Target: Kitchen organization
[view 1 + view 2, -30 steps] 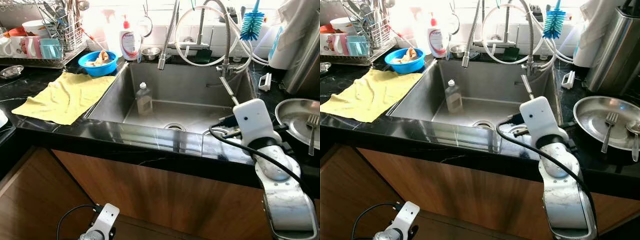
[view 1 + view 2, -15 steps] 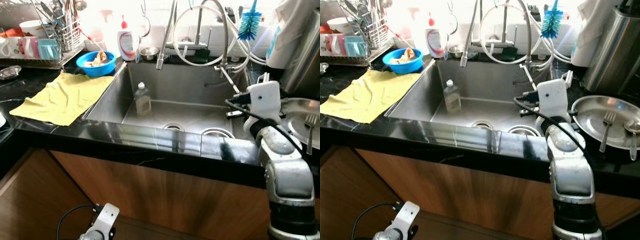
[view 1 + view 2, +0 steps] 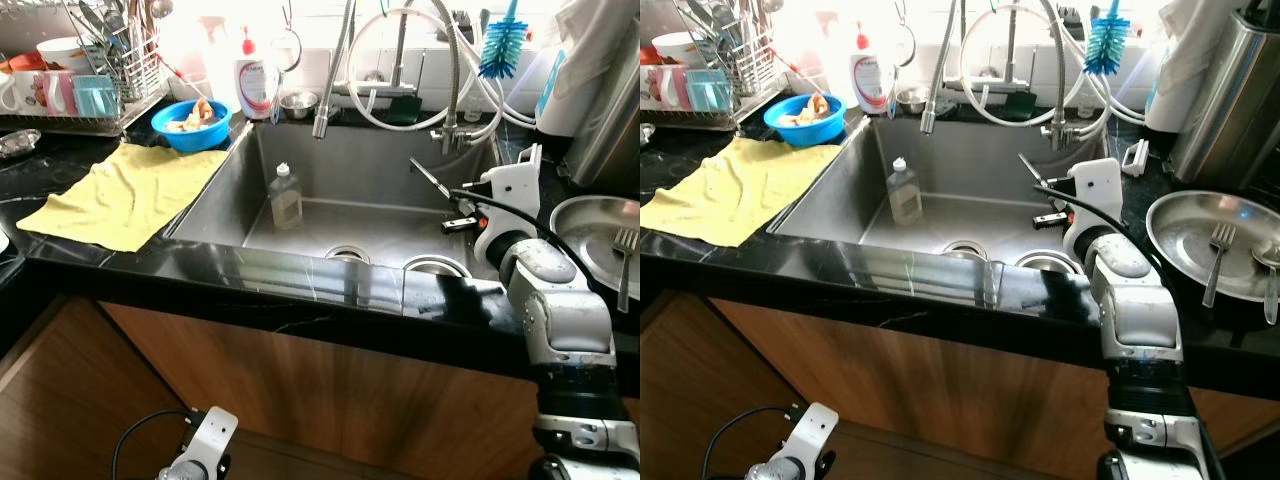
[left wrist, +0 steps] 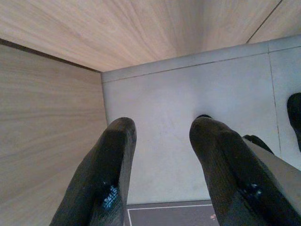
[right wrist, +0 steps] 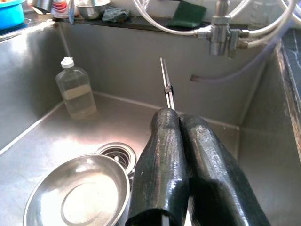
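My right gripper (image 5: 178,117) is shut on a thin metal utensil (image 3: 428,179), which sticks out past the fingertips and slants up over the right side of the steel sink (image 3: 330,140). Below it a steel bowl (image 5: 77,197) lies on the sink floor beside the drain (image 3: 346,253). A small clear bottle (image 3: 287,197) stands at the sink's back left. On the counter to the right, a steel plate (image 3: 590,225) holds a fork (image 3: 624,262). My left gripper (image 4: 160,127) hangs open low down by the wooden cabinet.
A yellow cloth (image 3: 125,192) lies on the black counter at left, with a blue bowl (image 3: 192,124), a soap bottle (image 3: 258,86) and a loaded dish rack (image 3: 75,90) behind it. Tap hoses (image 3: 400,70) and a blue brush (image 3: 502,50) hang over the sink's back.
My right arm has swung from the sink's front rim back towards the right edge and turned its wrist; the utensil now points out over the basin. The left arm has not moved.
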